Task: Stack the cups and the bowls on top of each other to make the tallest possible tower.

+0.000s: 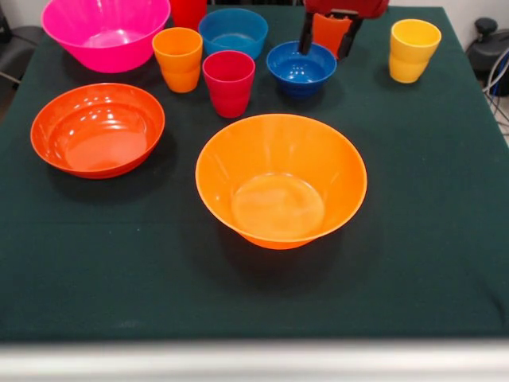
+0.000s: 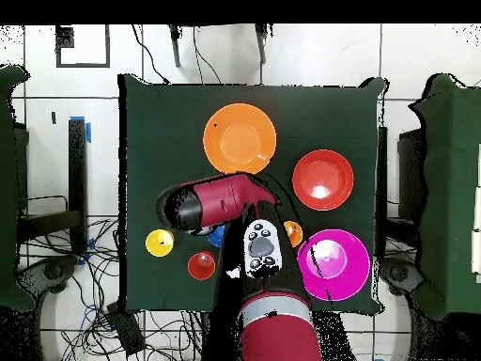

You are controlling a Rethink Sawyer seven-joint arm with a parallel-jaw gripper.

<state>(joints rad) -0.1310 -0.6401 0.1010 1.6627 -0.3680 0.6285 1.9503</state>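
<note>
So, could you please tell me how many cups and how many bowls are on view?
Cups: 5 (orange cup, pink-red cup, yellow cup, red cup, orange-red cup)
Bowls: 5 (pink bowl, orange-red bowl, orange bowl, light blue bowl, dark blue bowl)
Total: 10

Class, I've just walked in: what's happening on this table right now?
The robot's hand hangs at the table's far side, above the small dark blue bowl, with nothing between its fingers. Nothing is stacked yet: the big orange bowl, the orange-red bowl and the pink bowl all sit apart on the green cloth.
</note>
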